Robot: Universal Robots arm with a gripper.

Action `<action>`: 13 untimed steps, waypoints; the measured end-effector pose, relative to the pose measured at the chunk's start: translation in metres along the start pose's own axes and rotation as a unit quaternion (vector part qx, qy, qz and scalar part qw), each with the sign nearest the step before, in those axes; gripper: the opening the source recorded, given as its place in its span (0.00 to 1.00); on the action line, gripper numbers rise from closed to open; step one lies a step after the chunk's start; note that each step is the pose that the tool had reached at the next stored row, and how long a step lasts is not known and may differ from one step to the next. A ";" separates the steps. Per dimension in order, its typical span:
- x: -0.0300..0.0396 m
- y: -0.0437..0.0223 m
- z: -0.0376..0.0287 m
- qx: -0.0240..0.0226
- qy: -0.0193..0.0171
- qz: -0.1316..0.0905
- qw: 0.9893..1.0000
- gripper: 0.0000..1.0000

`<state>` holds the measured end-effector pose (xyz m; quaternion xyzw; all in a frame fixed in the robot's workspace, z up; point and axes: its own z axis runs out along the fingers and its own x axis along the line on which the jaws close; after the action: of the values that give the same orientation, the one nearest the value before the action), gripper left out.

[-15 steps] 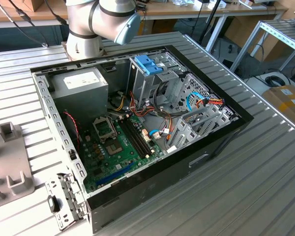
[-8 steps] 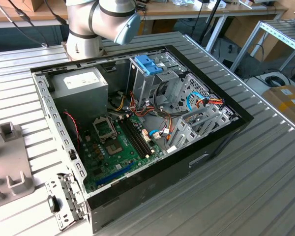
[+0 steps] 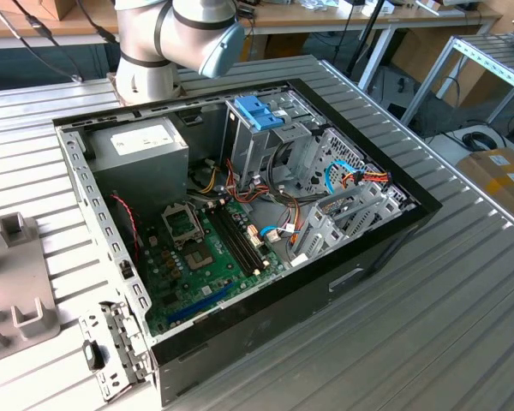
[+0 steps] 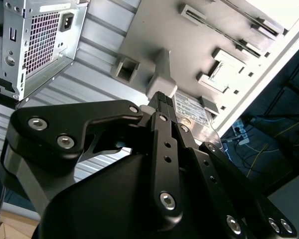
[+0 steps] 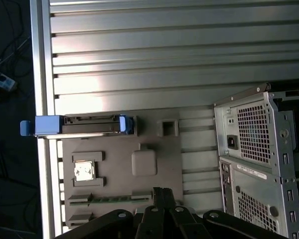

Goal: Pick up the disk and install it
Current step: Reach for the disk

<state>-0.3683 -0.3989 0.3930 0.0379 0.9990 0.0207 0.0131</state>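
Disk [image 5: 89,123] in light-blue carrier, on edge in slot along one side of grey fixture plate [image 5: 114,144] on counter [image 5: 139,50]; jaws closed together, empty, over same plate, apart from disk.

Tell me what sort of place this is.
Probably a robotics lab or workshop for computer assembly: an open desktop case on a slatted metal table, a robot arm beside it, workbenches behind.
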 end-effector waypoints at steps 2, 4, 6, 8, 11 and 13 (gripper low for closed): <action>0.0012 -0.0001 0.0000 0.000 0.000 0.000 1.000 0.11; 0.0020 -0.0001 0.0000 0.000 0.000 0.000 1.000 0.11; 0.0025 -0.0002 -0.0001 0.000 0.000 0.000 1.000 0.11; 0.0034 -0.0003 -0.0001 0.000 0.000 0.000 1.000 0.11; 0.0043 -0.0003 -0.0001 0.000 0.000 0.000 1.000 0.11; 0.0050 -0.0004 -0.0002 0.000 0.000 0.000 1.000 0.11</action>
<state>-0.3734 -0.3989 0.3931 0.0378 0.9990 0.0207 0.0131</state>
